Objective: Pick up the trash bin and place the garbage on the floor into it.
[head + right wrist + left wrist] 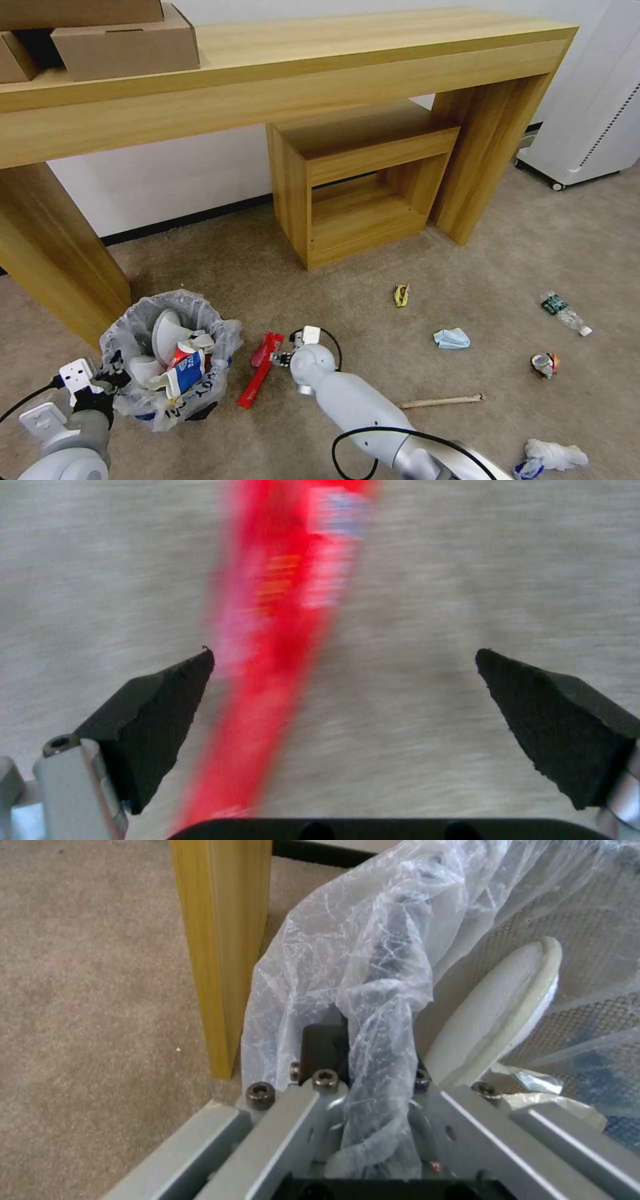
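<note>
Hovering over the red wrapper [260, 369]: right gripper [288, 357] has its jaws spread wide, wrapper running lengthwise between them on the floor [373, 320], closer to one jaw than the other, not pinched. In the right wrist view the wrapper [280, 645] is smeared, both black fingertips [157, 715] clear of it

Left gripper [110, 380] is clamped on the bin [170, 357] rim: in the left wrist view the liner bag [373, 1005] is bunched and runs down between the jaws, pressed together on rim and bag. Bin sits on the carpet right in front of those jaws, beside the wooden leg [223, 950]. Inside: a white slipper [493, 1015] standing on edge just past the jaws, plus a paper cup [183, 370]

Still on the floor, all well apart from the right jaws: yellow wrapper [401, 295], blue mask [451, 338], stick [441, 401], crushed can [545, 364], bottle [565, 313], tissue [550, 457]

Cardboard boxes [123, 43] on the worktop [320, 50] beyond
</note>
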You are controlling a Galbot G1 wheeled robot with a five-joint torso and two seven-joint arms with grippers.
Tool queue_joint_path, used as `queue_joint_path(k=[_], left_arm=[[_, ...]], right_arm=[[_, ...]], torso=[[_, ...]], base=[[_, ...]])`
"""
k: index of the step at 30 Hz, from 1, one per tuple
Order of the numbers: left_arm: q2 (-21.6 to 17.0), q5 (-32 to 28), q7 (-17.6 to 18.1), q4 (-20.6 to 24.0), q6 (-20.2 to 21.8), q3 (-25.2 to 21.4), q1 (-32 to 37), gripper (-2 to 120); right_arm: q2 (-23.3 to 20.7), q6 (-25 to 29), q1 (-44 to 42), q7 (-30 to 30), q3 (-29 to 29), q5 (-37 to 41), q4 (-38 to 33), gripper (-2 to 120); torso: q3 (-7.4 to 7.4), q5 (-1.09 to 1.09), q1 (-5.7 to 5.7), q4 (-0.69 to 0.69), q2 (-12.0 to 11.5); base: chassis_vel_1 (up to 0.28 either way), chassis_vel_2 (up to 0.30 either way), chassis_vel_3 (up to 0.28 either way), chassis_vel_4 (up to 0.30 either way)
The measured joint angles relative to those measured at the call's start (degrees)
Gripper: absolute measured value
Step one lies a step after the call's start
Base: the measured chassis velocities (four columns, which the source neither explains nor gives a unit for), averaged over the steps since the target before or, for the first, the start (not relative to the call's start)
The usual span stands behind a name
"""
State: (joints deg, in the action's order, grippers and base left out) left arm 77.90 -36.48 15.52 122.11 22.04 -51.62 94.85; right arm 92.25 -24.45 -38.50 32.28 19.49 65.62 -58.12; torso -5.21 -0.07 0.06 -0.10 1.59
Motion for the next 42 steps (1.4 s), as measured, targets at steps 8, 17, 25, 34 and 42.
queue_joint_path(k=[8, 17, 25, 34, 42], left_arm=[[0.4, 0.3, -0.1, -0.7, -0.1, 0.4, -0.6, 1], [0.3, 0.3, -0.4, -1.0, -0.5, 0.3, -0.7, 1], [0.7, 0.5, -0.5, -1.5, -0.5, 0.7, -1.3, 1], [1.1, 0.6, -0.6, -1.6, -0.5, 1.0, -1.3, 1], [1.3, 0.6, -1.2, -0.5, -0.8, 1.2, -0.8, 1]], right_arm=[[-0.1, -2.5, 0.7, -2.0, 1.6, 2.0, -0.8, 100], [-0.1, -1.3, 1.5, -3.0, 3.3, 0.8, 3.3, 98], [-0.1, 0.0, 2.5, -4.8, 3.9, 0.7, 4.3, 98], [-0.1, 1.5, 3.1, -7.8, 4.3, -1.1, 6.2, 80], [-0.1, 3.2, 3.8, -12.0, 5.3, -3.7, 8.7, 67]], torso=[[0.00, 0.00, 0.00, 0.00, 0.0], [0.00, 0.01, 0.00, 0.00, 0.0], [0.00, 0.00, 0.00, 0.00, 0.0], [0.00, 0.01, 0.00, 0.00, 0.0], [0.00, 0.00, 0.00, 0.00, 0.0]], base=[[0.000, 0.000, 0.000, 0.000], [0.000, 0.000, 0.000, 0.000], [0.000, 0.000, 0.000, 0.000], [0.000, 0.000, 0.000, 0.000], [0.000, 0.000, 0.000, 0.000]])
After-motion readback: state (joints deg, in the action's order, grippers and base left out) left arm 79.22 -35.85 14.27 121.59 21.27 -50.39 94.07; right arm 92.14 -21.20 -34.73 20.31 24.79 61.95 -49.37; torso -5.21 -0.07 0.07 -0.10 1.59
